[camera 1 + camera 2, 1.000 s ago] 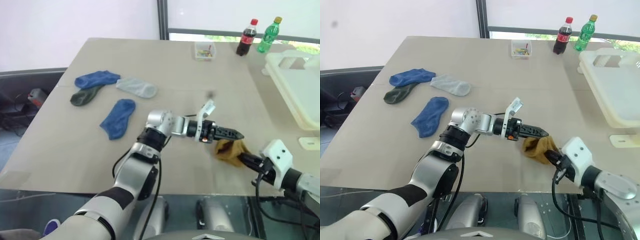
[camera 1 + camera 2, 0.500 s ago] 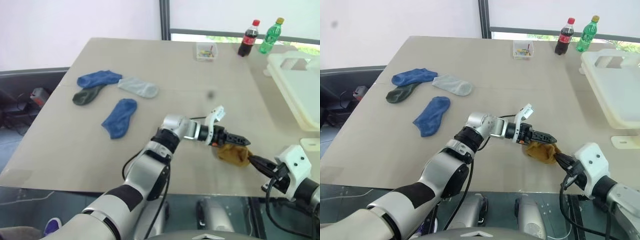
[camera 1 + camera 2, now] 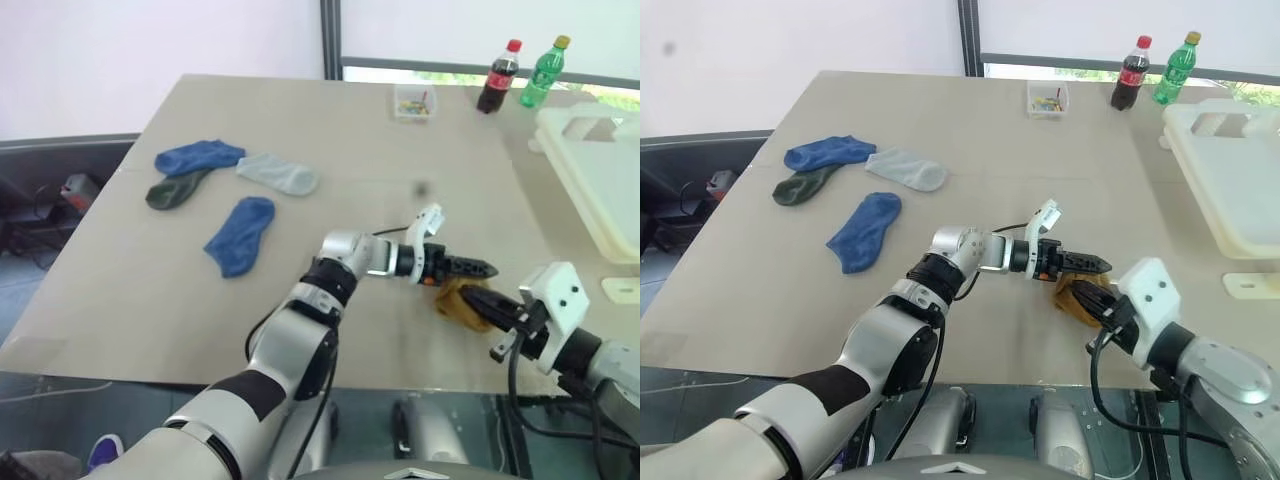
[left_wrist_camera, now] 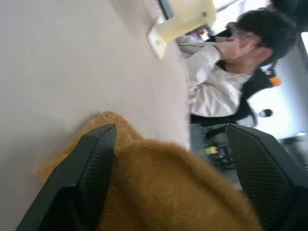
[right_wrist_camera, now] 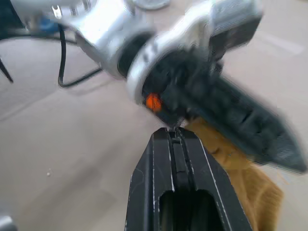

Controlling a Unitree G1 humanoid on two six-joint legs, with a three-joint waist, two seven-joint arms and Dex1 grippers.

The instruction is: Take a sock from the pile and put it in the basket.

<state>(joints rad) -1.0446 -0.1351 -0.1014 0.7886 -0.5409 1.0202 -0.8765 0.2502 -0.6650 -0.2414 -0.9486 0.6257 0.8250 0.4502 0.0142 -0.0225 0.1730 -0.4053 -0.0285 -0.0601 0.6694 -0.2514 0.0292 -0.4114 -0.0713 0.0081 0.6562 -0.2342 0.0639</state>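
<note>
Mustard sock [image 3: 462,303] between open left pincer [image 3: 480,268], shut right pincer [image 3: 478,299].

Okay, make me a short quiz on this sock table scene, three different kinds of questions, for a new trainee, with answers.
1. True or false: the right gripper is shut.
2. Which sock lies between the left gripper's open fingers? A blue, B mustard, C grey.
3. Fill in: the basket stands at the table's ___ edge.

Key: 1 true. 2 B, the mustard sock. 3 right.
</note>
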